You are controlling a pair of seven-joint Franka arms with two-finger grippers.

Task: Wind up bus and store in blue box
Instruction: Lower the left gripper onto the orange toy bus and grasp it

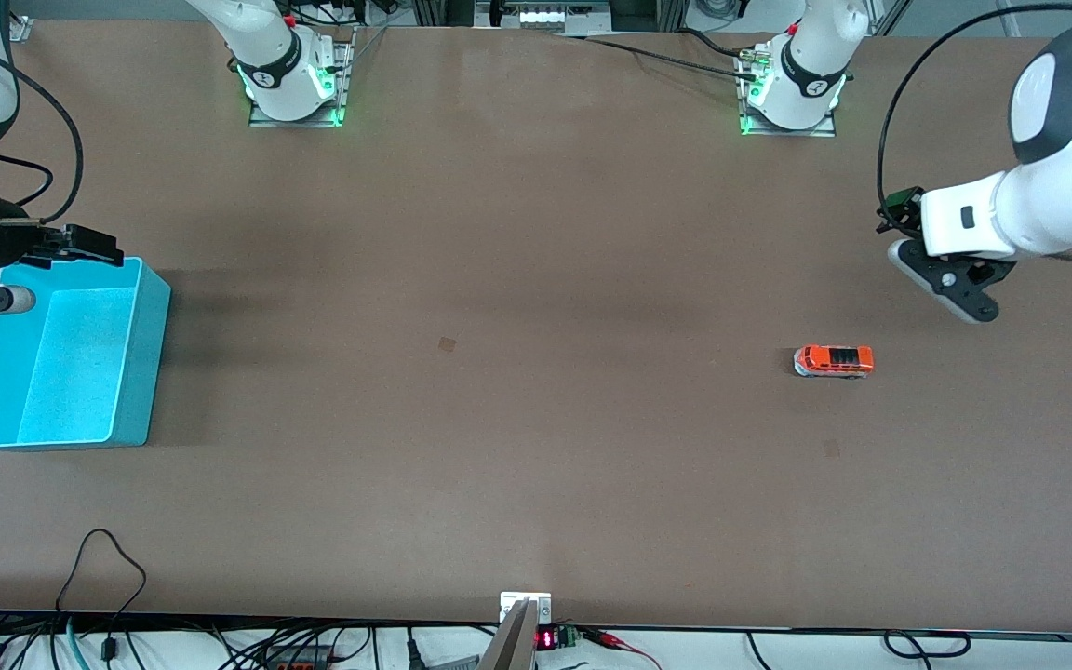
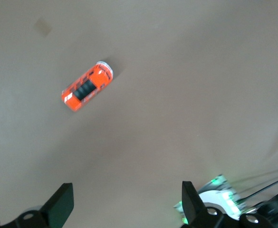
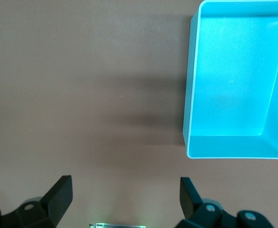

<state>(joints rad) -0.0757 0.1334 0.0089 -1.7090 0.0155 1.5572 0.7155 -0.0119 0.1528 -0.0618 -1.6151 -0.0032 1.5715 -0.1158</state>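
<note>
Front view: both arms (jaws apart) aloft.

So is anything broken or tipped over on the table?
No, nothing stands out. The bus sits upright on its wheels toward the left arm's end, and the blue box stands upright and empty at the right arm's end.

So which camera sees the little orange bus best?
The left wrist view: the bus looks biggest there, lying alone on the table with its black roof panels plain, below the open left gripper. The front view shows it too, only smaller, toward the left arm's end. The right wrist view shows no bus.
</note>
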